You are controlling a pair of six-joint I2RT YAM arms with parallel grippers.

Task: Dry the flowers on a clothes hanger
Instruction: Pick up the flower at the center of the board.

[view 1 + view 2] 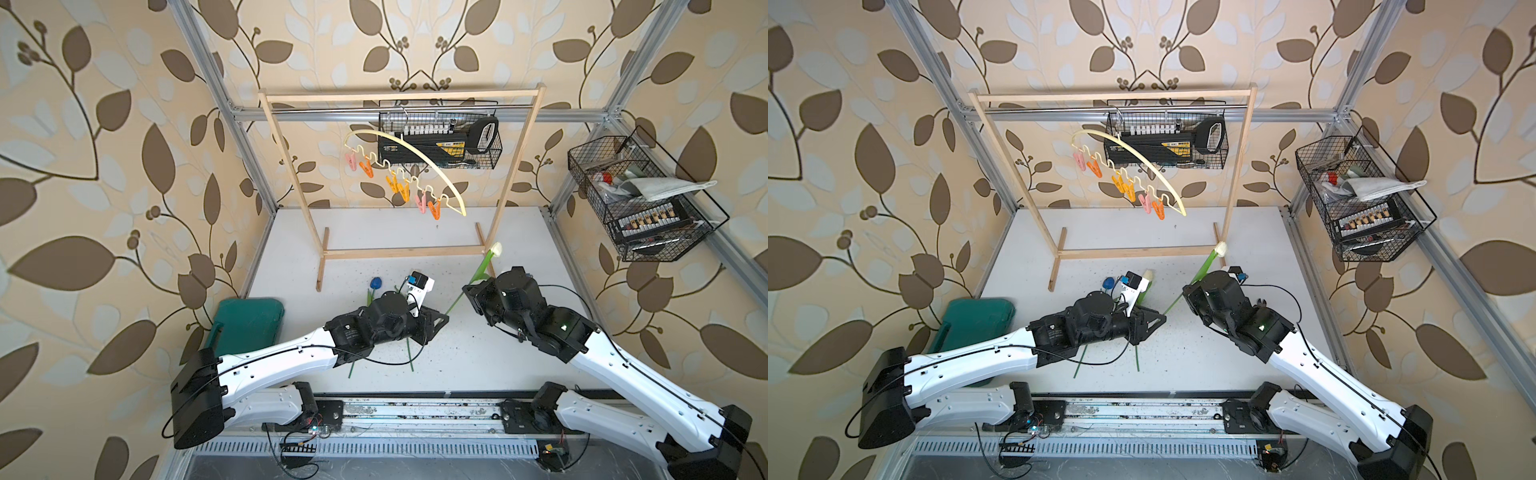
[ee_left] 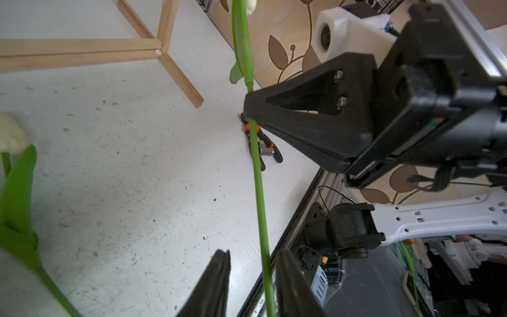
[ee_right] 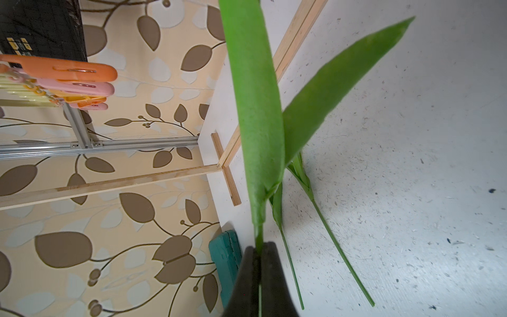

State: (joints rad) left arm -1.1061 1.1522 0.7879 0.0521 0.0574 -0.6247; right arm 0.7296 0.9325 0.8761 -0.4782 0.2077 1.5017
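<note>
Bright, soft shadows, warped edges, foreground seemingly blurred

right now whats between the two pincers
The held tulip's stem: the right pincer is shut on it, and it passes between the left pincer's open jaws, shown in the left wrist view.

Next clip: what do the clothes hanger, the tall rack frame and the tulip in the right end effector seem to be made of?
Clothes hanger: probably plastic; smooth, evenly pale yellow, moulded wavy bar.
Rack frame: bare light wood; grain lines and square-cut slats show in the wrist views.
Held tulip: artificial, likely soft plastic leaves with a smooth surface; the stem looks plastic-coated.
</note>
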